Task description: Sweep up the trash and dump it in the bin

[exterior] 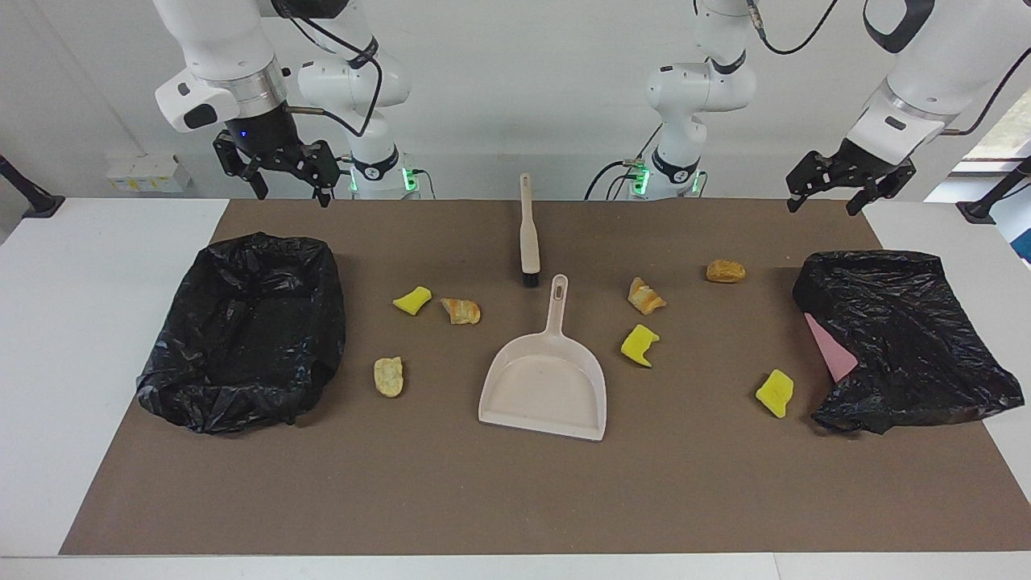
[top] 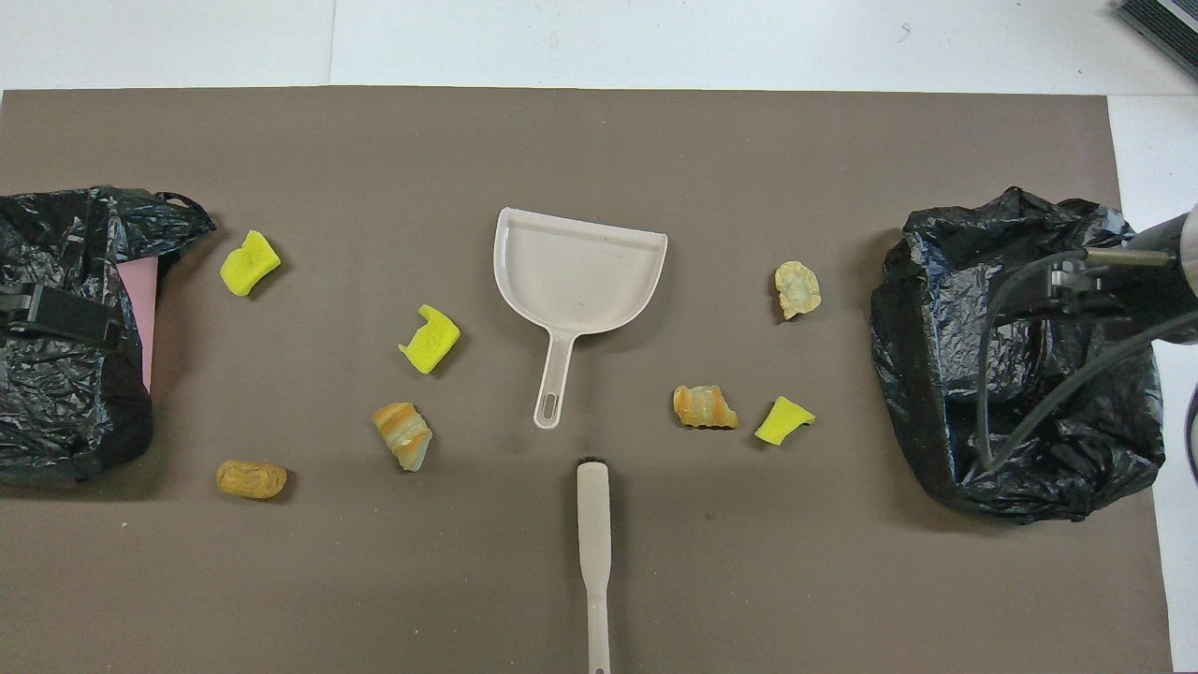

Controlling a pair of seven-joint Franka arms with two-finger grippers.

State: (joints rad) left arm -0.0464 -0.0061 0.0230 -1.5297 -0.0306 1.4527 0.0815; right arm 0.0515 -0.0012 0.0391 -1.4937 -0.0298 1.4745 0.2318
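Observation:
Trash lies scattered on the brown mat (exterior: 515, 491). Yellow sponge pieces (exterior: 412, 300) (exterior: 639, 345) (exterior: 775, 392) and tan bread-like chunks (exterior: 461, 310) (exterior: 388, 376) (exterior: 645, 296) (exterior: 725, 271) lie on both sides of the beige dustpan (exterior: 544, 387). The beige brush (exterior: 529, 234) lies just nearer the robots than the dustpan's handle. A bin lined with a black bag (exterior: 242, 403) stands at the right arm's end. My right gripper (exterior: 292, 193) hangs open and empty above the mat's edge by that bin. My left gripper (exterior: 823, 205) hangs open and empty at the left arm's end.
A second crumpled black bag (exterior: 910, 346) with a pink sheet (exterior: 830, 346) showing lies at the left arm's end. White table (exterior: 105, 322) borders the mat. In the overhead view the right arm's hand (top: 1095, 281) hangs over the bin (top: 936, 449).

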